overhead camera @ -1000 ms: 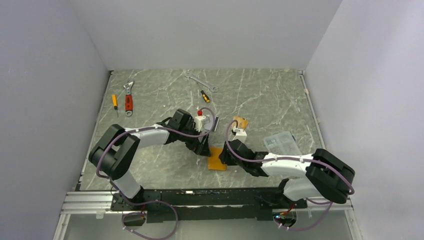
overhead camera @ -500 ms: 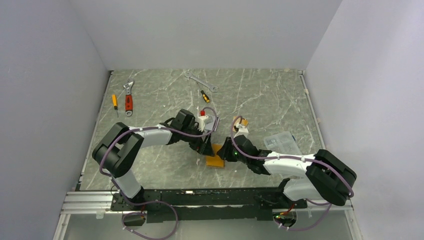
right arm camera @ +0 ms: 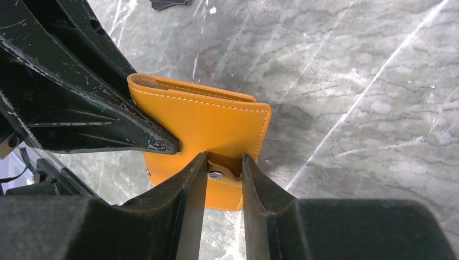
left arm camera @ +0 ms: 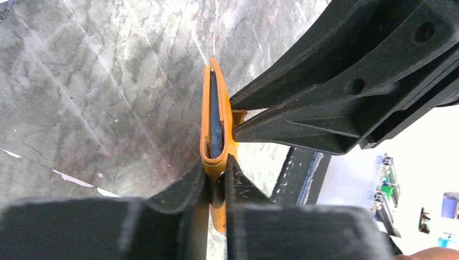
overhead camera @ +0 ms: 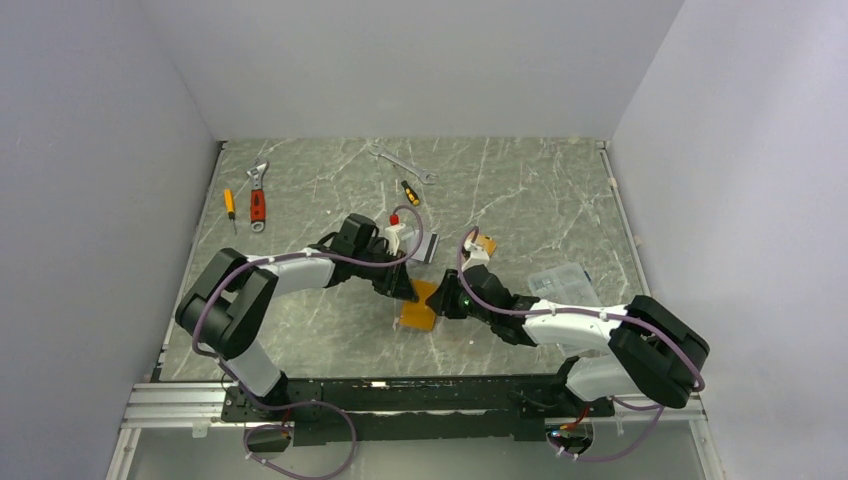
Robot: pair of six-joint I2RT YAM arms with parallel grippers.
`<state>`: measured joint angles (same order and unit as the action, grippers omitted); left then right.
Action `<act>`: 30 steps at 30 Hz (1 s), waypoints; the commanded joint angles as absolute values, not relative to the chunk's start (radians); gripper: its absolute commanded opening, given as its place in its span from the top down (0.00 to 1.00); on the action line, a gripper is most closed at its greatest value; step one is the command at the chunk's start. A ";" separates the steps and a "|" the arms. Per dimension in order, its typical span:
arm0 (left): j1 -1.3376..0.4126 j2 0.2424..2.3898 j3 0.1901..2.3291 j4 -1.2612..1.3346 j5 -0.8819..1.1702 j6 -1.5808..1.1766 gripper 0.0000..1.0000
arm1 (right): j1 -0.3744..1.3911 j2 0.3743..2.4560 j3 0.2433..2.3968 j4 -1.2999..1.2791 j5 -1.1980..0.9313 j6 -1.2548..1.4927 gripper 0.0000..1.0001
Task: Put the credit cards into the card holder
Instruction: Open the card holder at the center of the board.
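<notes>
Holder folded shut, near-middle of table, between both grippers. Left gripper pinches one edge. Right gripper clamped on snap tab. Grey cards lie just beyond on table.

Bright, even diffuse light; soft shadows; near jaws blurred in wrist views; left-wrist corner overexposed.

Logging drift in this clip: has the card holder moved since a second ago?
Yes. The card holder has shifted left, away from the clear plastic box, which stayed put, held by the left gripper and the right gripper.
</notes>
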<state>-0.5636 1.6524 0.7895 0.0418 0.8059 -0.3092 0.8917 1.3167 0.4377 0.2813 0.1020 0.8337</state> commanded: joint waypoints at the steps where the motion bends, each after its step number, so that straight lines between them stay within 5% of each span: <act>1: -0.549 1.597 0.816 0.021 0.830 -0.283 0.95 | 0.901 1.309 0.480 0.312 0.131 0.813 1.00; 17: -0.524 1.546 0.848 -0.063 0.729 -0.267 1.00 | 1.066 1.377 0.651 -0.092 0.509 0.761 1.00; 30: -0.462 1.531 0.826 -0.067 0.651 -0.299 1.00 | 1.128 1.269 0.576 -0.198 0.603 0.814 1.00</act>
<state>-0.4782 1.5719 0.8139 -0.0799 0.6800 -0.2855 1.1194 1.3212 0.6010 -0.1135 0.5289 0.7902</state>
